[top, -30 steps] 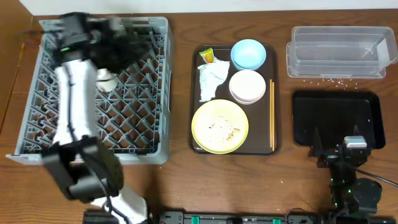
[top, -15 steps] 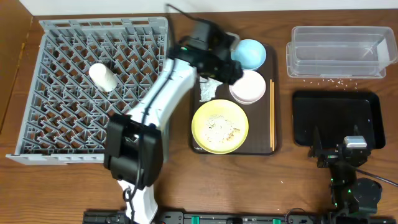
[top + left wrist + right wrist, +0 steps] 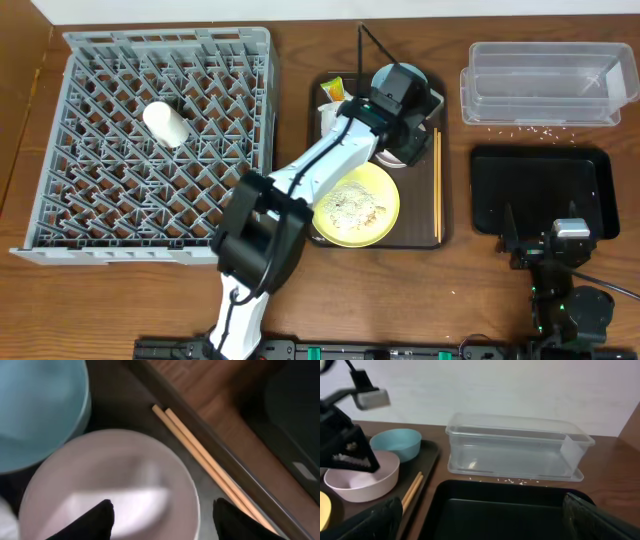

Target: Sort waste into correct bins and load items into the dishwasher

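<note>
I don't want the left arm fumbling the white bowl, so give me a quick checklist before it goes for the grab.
1. Open, empty left gripper: ok, jaws apart above the white bowl.
2. Nothing in that bowl: ok, none seen.
3. Clearance from the chopsticks: ok, they lie apart beside it.
4. Gap to the blue bowl: cannot tell, very close.
5. Room in the dish rack: ok, only a cup lies there.
6. Parked right gripper: ok, open over the black tray.
</note>
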